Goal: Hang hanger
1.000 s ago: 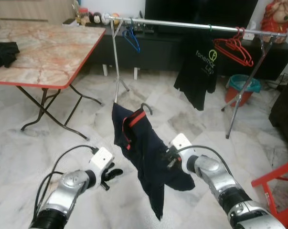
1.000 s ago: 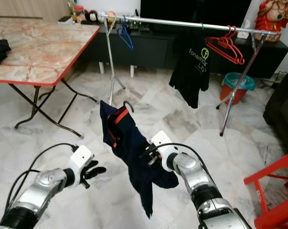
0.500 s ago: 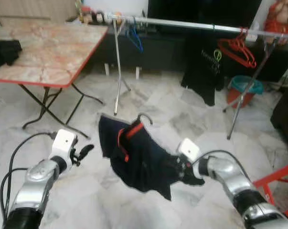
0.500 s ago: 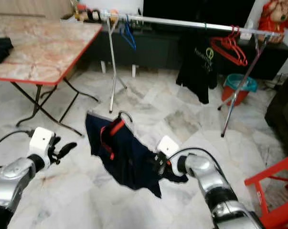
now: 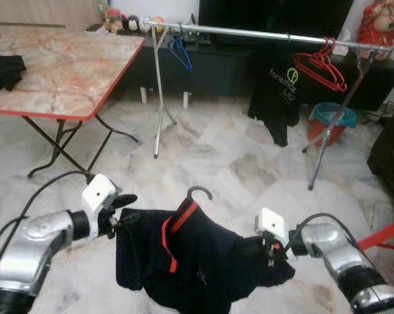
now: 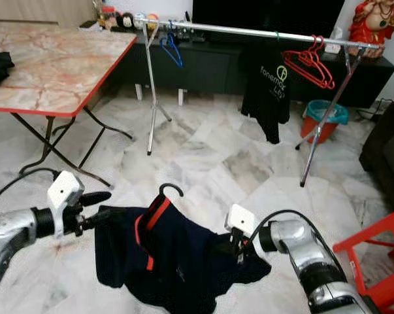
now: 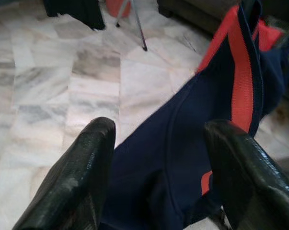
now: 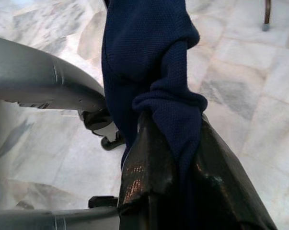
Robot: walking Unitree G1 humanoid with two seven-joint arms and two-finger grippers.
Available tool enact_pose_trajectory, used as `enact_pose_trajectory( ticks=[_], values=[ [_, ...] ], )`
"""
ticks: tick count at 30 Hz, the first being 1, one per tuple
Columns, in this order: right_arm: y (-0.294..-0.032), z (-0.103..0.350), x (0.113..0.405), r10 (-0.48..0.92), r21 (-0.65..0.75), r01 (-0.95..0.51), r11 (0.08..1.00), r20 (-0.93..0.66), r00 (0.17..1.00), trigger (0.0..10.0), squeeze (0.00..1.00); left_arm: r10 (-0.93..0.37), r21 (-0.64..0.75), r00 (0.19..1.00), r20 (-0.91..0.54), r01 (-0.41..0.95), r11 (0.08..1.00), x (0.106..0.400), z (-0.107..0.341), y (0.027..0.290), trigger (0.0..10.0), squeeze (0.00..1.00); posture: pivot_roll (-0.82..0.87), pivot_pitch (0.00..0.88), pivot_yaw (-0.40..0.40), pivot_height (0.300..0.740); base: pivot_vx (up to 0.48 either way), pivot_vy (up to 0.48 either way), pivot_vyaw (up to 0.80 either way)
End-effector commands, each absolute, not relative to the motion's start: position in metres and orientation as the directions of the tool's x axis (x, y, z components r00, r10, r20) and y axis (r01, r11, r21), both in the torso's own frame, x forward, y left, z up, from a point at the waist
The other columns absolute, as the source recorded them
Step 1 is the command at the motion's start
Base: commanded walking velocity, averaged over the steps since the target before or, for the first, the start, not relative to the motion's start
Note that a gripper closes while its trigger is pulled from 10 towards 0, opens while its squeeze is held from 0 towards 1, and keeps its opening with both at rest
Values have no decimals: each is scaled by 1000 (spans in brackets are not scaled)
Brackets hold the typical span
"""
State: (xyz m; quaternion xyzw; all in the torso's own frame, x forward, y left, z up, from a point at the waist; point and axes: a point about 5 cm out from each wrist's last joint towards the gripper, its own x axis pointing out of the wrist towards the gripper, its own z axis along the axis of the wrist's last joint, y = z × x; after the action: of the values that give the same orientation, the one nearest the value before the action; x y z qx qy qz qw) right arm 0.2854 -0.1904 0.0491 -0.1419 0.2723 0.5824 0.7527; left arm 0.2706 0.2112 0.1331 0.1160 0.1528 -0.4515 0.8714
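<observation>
Now the navy shirt with red trim [image 5: 197, 261], which half a second ago hung bunched from the right gripper alone, is spread wide and low between both arms, its black hanger hook [image 5: 198, 191] poking up from the red collar. On the left, the left gripper [image 5: 120, 212] has risen and sits at the shirt's left shoulder, fingers [image 7: 75, 182] apart with the cloth lying between them; whether they pinch it I cannot tell. On the right, the right gripper [image 5: 270, 252] stays clamped on a bunched fold of the navy fabric at the far shoulder. The floor [image 5: 216, 157] is pale veined marble tile. At the far left stands a folding table [image 5: 59, 72] with a pink marble-pattern top and red edge. Behind runs a chrome clothes rail [image 5: 262, 33] carrying a blue hanger [image 5: 181, 53], a black T-shirt with a green logo [image 5: 278, 98] and red hangers [image 5: 321, 65]. A teal and red bucket [image 5: 334, 121] sits by the rail's right leg, and a red chair frame [image 5: 386, 245] shows at the right edge.
</observation>
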Motion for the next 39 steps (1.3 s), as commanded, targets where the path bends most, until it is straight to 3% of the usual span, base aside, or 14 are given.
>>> enact_pose_trajectory(
  ticks=[1, 5, 11, 18, 19, 31, 39],
  values=[
    [-189, 61, 292, 814, 58, -964, 258, -551, 185, 10000, 0, -747, 76, 527, -405, 834, 546, 270, 131, 212, 10000, 1000, 58, 0, -39, 740, 0, 0, 0],
    [-190, 63, 290, 826, 74, -972, 222, -544, 147, 10000, 0, -747, 76, 527, -406, 834, 547, 271, 133, 215, 10000, 1000, 58, 0, -41, 740, 0, 0, 0],
    [-191, 62, 286, 823, 97, -982, 165, -561, 83, 10000, 0, -762, 54, 447, -468, 875, 480, 263, 124, 210, 10000, 1000, 54, 0, -50, 740, 0, 0, 0],
    [-192, 65, 282, 828, 122, -988, 96, -560, 12, 10000, 0, -765, 54, 416, -491, 892, 449, 261, 119, 209, 10000, 1000, 53, 0, -57, 740, 0, 0, 0],
    [-195, 66, 281, 816, 124, -990, 72, -578, -13, 10000, 0, -770, 50, 380, -512, 908, 415, 259, 117, 209, 10000, 1000, 53, 0, -58, 740, 0, 0, 0],
    [-193, 72, 276, 828, 152, -988, 3, -555, -83, 10000, 0, -814, -25, 267, -515, 945, 326, 259, 106, 193, 10000, 1000, 35, 0, -56, 740, 0, 0, 0],
    [-189, 72, 274, 833, 160, -987, -20, -543, -105, 10000, 0, -822, -21, 261, -506, 949, 314, 264, 101, 184, 10000, 1000, 30, 0, -52, 740, 0, 0, 0]
  ],
)
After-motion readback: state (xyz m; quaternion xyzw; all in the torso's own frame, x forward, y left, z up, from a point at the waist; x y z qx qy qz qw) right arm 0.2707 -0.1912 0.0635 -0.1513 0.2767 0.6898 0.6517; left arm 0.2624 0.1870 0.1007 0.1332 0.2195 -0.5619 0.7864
